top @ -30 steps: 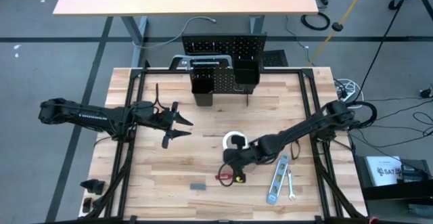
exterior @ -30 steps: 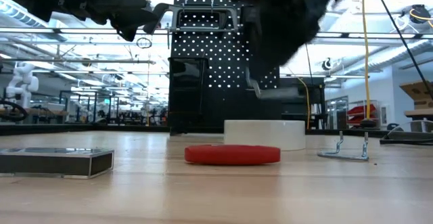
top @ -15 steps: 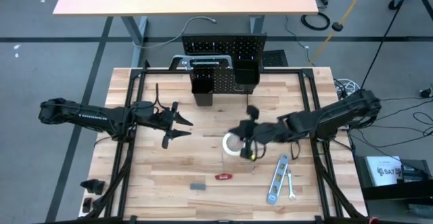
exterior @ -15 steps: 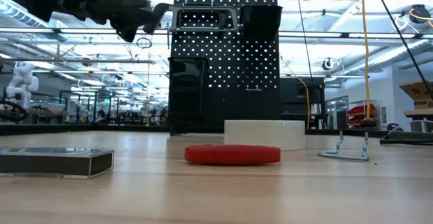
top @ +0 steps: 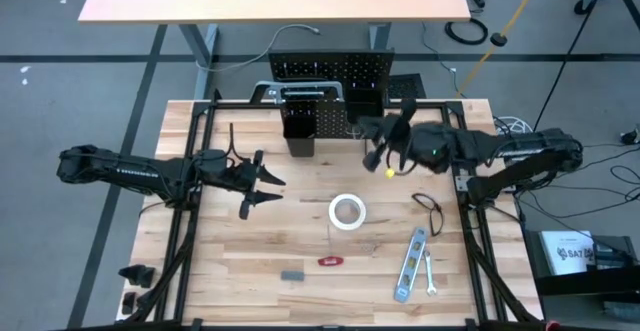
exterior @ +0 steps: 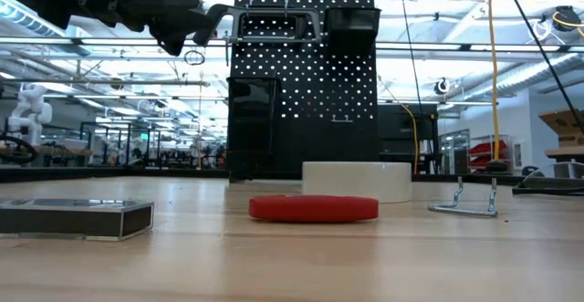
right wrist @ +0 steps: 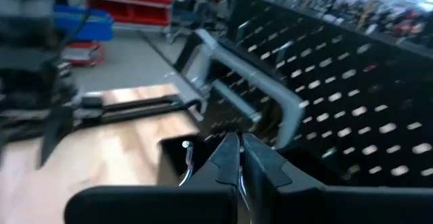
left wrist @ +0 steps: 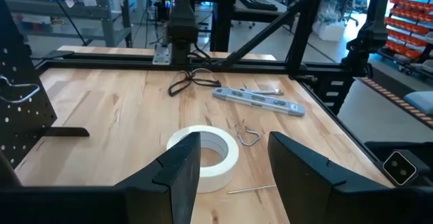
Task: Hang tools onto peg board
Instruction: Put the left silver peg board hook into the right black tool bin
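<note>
Hovering near the peg board (top: 330,69), the right gripper (top: 385,151) is shut; the left gripper (top: 272,189) waits, jaws parted and empty

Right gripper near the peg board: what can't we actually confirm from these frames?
- Right gripper, high view: a yellow-tipped item hangs by it; too small to identify, or to tell whether it is gripped.
- Right wrist view: motion blur; fingers pressed together, nothing readable between them.
- Low view: this gripper is out of frame, above the peg board.
- Left gripper waits open, left of the white tape roll.
</note>
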Controlling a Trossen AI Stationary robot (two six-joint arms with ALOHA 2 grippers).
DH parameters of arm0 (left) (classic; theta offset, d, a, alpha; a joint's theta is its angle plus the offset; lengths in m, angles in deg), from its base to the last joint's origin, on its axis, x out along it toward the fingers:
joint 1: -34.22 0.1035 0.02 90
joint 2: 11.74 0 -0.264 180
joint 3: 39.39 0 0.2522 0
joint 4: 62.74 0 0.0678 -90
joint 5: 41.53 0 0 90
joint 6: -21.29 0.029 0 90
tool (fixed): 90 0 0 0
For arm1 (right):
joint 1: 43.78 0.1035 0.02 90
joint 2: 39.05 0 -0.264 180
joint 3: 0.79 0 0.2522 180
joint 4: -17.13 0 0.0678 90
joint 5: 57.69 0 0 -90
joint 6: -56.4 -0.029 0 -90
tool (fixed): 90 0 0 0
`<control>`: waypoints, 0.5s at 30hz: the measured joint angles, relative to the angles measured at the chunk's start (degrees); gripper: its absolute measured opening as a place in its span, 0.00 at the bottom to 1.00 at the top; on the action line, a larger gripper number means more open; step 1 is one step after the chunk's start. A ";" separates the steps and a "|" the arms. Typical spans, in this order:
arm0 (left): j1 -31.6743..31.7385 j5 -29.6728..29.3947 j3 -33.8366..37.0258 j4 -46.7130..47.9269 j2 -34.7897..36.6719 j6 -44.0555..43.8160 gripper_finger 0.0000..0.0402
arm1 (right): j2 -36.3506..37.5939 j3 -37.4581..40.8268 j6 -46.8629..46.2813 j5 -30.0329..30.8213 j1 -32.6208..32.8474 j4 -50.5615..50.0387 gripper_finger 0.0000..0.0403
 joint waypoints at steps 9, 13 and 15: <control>0.00 0.00 0.00 -0.54 0.00 0.00 0.44 | -2.08 -5.16 -0.20 -0.61 -9.58 -3.95 0.00; 0.00 0.00 0.00 -0.55 0.00 0.00 0.44 | -3.49 -6.09 -2.54 -1.37 -11.81 -8.22 0.00; 0.00 0.00 0.00 -0.55 0.00 0.00 0.44 | -4.13 -6.27 -4.41 -4.13 -12.97 -9.92 0.00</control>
